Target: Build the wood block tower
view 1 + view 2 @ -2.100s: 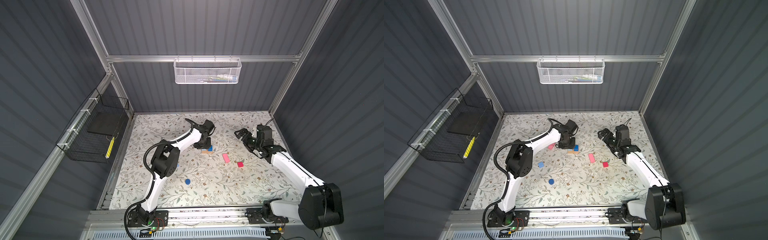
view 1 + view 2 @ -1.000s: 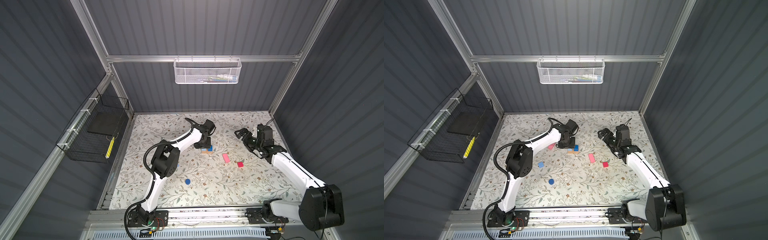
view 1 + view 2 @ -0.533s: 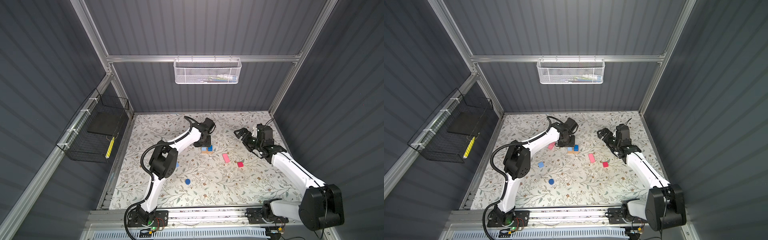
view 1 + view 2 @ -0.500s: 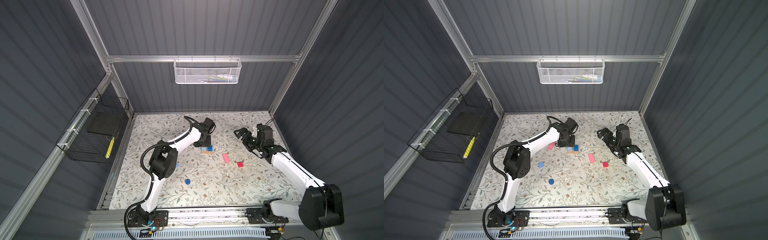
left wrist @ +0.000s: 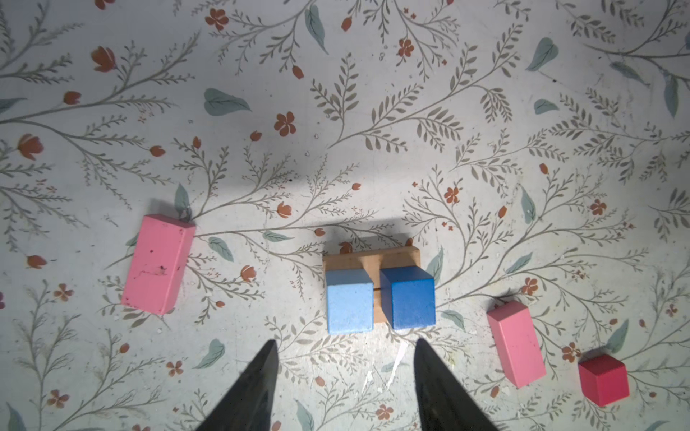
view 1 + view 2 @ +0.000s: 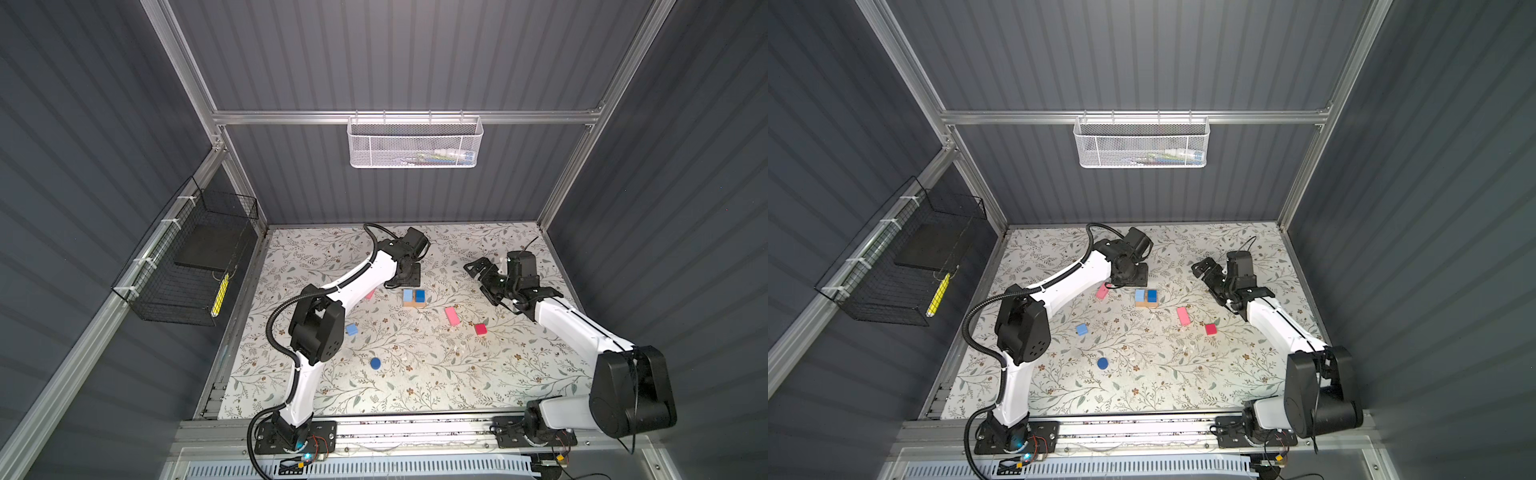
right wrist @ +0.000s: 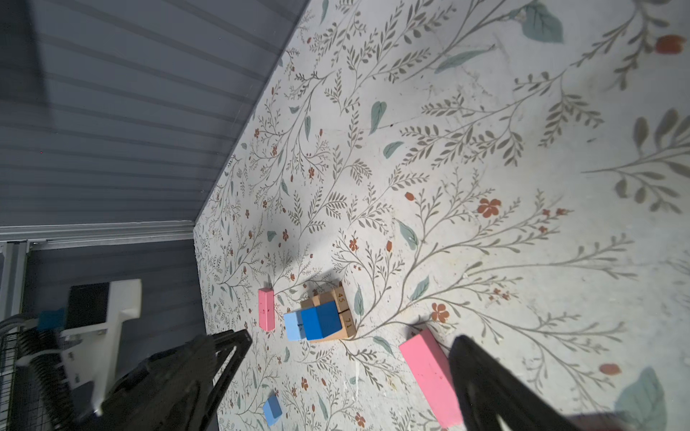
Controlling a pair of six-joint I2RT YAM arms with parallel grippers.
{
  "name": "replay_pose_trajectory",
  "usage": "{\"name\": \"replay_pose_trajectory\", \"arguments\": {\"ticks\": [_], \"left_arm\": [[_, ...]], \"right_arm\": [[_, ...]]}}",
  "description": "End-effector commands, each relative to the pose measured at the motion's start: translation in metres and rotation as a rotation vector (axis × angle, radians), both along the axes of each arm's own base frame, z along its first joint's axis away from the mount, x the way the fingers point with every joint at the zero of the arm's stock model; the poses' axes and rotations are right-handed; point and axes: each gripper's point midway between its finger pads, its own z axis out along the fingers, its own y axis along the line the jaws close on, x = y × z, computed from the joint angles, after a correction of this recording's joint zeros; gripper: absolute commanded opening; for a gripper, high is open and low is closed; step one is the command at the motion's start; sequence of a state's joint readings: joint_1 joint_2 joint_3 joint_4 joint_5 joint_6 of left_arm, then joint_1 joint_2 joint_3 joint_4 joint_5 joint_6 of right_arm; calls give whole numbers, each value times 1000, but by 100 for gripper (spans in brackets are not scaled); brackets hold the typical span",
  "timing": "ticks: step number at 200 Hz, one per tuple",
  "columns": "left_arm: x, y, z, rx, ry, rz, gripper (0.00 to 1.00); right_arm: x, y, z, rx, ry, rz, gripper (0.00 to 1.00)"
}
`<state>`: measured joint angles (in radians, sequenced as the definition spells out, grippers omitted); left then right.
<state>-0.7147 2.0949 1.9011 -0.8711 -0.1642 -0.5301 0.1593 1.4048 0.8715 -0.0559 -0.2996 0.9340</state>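
The left gripper (image 5: 346,345) hangs over the counter (image 6: 415,395) with its jaws spread and nothing between them. In both top views, with 12 o'clock at the back wall, it sits just at 12 o'clock of the tower (image 6: 414,298), close to it but not touching. The tower is near the middle of the counter and is only two layers high. Two tan oblongs (image 5: 371,257) lie flat against each other as the base. On them stand a light blue cube (image 5: 349,300) on the 9 o'clock side and a dark blue cube (image 5: 409,298) on the 3 o'clock side, side by side. The right gripper (image 7: 349,339) is held above the counter at about 2 o'clock from the tower, well apart from it, with its jaws spread wide and empty. The other blocks lie loose around the tower. One pink oblong (image 6: 1102,291) is near it at 9 o'clock, partly under the left arm in a top view. A second pink oblong (image 6: 452,316) lies at 4 o'clock, and the red cube (image 6: 480,329) is just beyond it on the same side. A loose blue cube (image 6: 351,329) rests at 8 o'clock, and the dark blue disc (image 6: 375,363) lies flat farther out at 7 o'clock.
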Motion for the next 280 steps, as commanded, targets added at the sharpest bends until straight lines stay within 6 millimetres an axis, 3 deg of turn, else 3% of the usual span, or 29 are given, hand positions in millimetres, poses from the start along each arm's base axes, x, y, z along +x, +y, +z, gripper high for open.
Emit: {"name": "replay_pose_trajectory", "arguments": {"ticks": [1,16,45,129,179,223,280], "left_arm": [[-2,10,26,23,-60,-31,74],[-2,14,31,13,-77,-41,80],[0,19,32,-74,-77,-56,81],[7,22,0,-342,-18,-81,70],[6,10,-12,-437,17,-115,62],[2,11,-31,-419,77,-103,60],[0,10,-47,-410,115,-95,51]], "right_arm": [[8,17,14,25,-30,83,99],[10,26,13,35,-28,118,99],[12,45,11,30,-14,176,99],[10,98,-18,-24,77,320,99],[12,114,-37,-30,125,355,97],[12,123,-47,-23,150,375,95],[15,131,-58,-6,175,391,86]]}}
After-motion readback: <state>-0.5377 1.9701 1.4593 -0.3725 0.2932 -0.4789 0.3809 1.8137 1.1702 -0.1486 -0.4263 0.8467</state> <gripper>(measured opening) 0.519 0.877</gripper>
